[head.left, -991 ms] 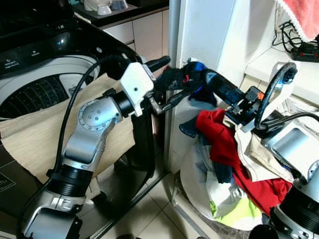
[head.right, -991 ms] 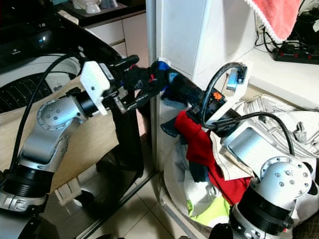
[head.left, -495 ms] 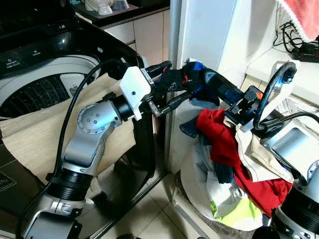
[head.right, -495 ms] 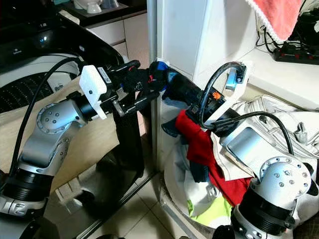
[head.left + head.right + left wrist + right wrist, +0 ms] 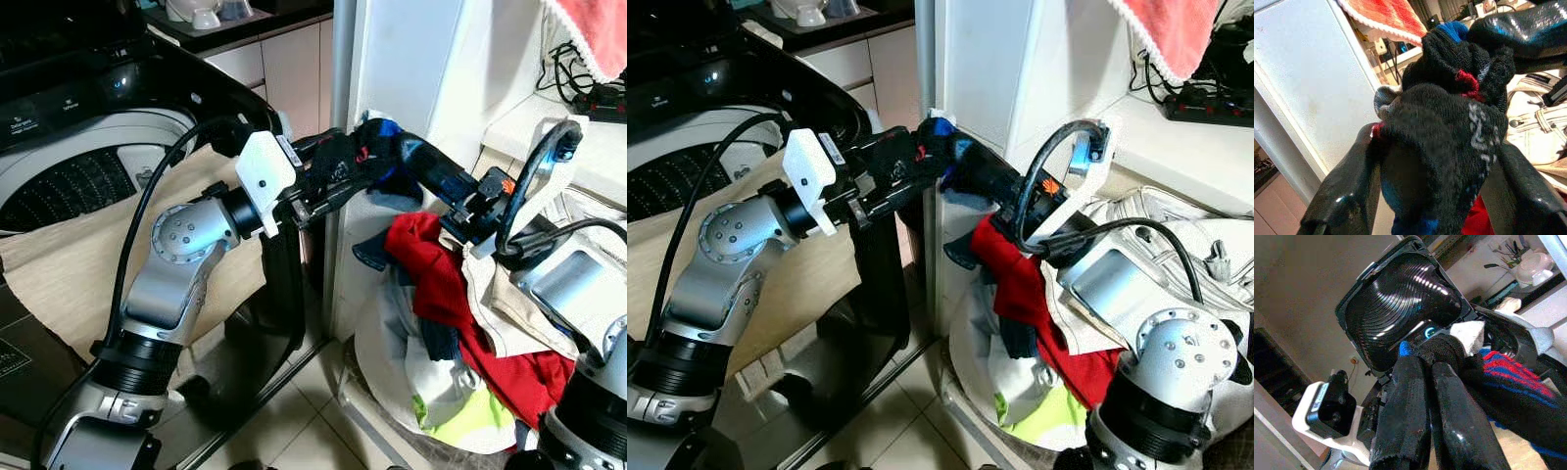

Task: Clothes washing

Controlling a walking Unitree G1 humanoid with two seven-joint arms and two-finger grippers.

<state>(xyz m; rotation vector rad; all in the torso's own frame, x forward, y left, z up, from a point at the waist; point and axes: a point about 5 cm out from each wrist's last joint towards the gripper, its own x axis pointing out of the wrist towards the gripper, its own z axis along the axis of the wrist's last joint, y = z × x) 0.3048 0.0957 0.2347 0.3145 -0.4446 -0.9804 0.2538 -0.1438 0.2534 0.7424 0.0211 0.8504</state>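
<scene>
Two grippers, left gripper [image 5: 328,176] and right gripper [image 5: 387,152], meet on one dark sock [image 5: 1449,142]. One washing machine [image 5: 69,147] and one laundry heap [image 5: 451,333] sit nearby.

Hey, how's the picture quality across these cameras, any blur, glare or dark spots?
Left eye view: sharp, evenly lit; slight glare on the washer panel. Left wrist view: the sock is crisp, the left hand's fingers soft at the edge, the background bright. Right wrist view: glossy reflections on the lid; the right hand looms near and blurred.

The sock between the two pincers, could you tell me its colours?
The sock is black with red, blue and grey markings, clearest in the left wrist view.
</scene>
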